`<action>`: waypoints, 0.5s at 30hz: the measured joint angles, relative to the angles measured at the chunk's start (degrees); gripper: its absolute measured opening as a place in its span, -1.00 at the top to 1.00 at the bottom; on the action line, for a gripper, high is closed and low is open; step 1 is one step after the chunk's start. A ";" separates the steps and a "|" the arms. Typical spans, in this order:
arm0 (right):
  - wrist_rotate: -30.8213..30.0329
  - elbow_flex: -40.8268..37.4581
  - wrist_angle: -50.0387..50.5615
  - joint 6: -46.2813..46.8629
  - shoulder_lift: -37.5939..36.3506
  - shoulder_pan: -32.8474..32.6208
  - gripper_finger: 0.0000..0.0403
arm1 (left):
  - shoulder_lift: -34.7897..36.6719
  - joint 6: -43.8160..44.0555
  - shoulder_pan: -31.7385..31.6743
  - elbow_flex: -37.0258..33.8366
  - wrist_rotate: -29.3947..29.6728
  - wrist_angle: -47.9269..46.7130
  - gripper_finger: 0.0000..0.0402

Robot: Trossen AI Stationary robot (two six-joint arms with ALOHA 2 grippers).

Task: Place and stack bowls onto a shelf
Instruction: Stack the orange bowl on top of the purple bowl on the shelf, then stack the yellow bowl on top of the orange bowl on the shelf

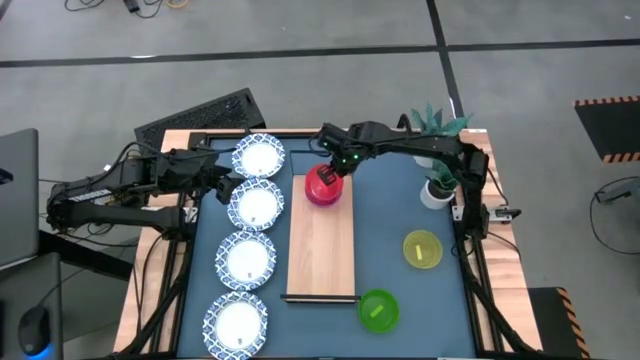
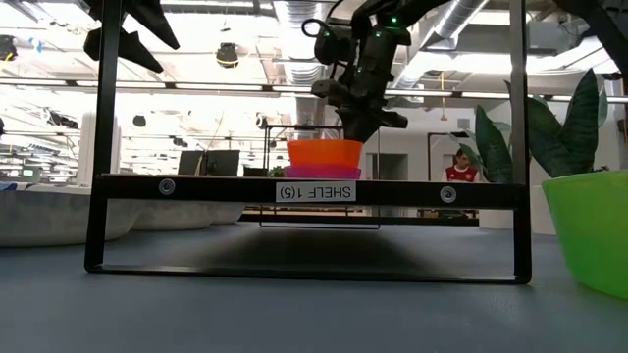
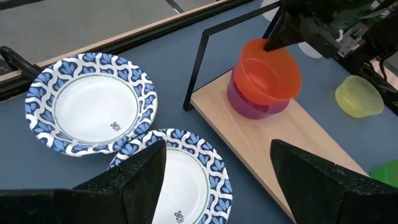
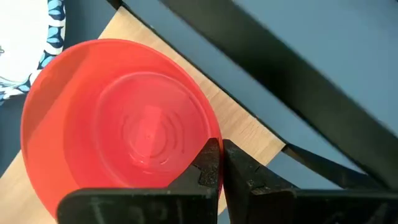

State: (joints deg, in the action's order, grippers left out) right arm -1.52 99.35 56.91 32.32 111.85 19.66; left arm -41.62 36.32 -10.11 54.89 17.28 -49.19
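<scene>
We find the red bowl [image 1: 322, 186] nested in the purple bowl [image 3: 255, 106] at the far end of the shelf [image 1: 320, 260]. The yellow bowl [image 1: 422, 249] and the green bowl [image 1: 378, 310] sit on the blue surface [image 1: 400, 200] to the right of the shelf. Four white dishes [image 1: 250, 258] with blue rims lie in a column to the left of it.

Handling: We judge the small bowls to be light, stiff plastic with a glossy, slippery skin. They should not break, but a pinch on the thin rim can slip or tip a bowl. We recommend a grip across the rim wall, one finger inside and one outside. The dishes are wide and shallow. We judge that the edge rim is the only usable hold, and a dish may tilt under a one-sided grip.

Right end effector [image 4: 221, 163]: Its fingers are pressed nearly together at the red bowl's rim. The wrist view shows the rim passing between the tips, so we read it as gripping the red bowl.

Left end effector [image 3: 217, 180]: Its fingers are spread wide and hold nothing. It hovers over the dishes at the far end of the column, at their left edge.
</scene>
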 joint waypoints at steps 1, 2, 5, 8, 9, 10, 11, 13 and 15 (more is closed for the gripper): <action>0.00 0.00 0.06 0.00 0.00 0.00 0.79 | 0.00 0.00 -0.01 0.00 0.00 0.00 -0.36; 0.00 0.00 0.02 0.03 0.00 0.00 0.75 | 0.00 -0.01 -0.01 0.00 0.00 -0.02 -0.36; 0.04 0.00 0.06 0.12 0.00 -0.05 0.68 | 0.00 -0.03 0.00 0.00 0.00 -0.02 -0.36; 0.04 0.00 -0.01 -0.01 0.00 -0.20 0.66 | 0.01 -0.03 -0.01 0.00 0.00 -0.02 -0.36; 0.04 0.00 -0.11 -0.39 0.00 -0.24 0.65 | 0.01 -0.03 -0.02 0.00 0.00 -0.02 -0.36; 0.04 0.00 -0.16 -0.67 0.00 -0.26 0.65 | 0.00 -0.03 0.00 0.00 0.00 -0.02 -0.36; 0.07 0.00 -0.12 -0.69 0.00 -0.28 0.65 | 0.01 -0.03 -0.01 0.00 0.00 -0.02 -0.36; 0.09 0.00 -0.20 -0.91 0.00 -0.28 0.63 | 0.00 -0.05 -0.01 0.00 0.00 -0.02 -0.36; 0.28 0.00 -0.13 -2.08 -0.19 -0.28 0.59 | 0.00 -0.05 0.00 0.00 0.00 -0.02 -0.36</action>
State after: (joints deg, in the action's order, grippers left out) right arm -1.24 99.35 56.79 30.24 111.66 19.38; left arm -41.62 36.27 -10.11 54.89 17.28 -49.21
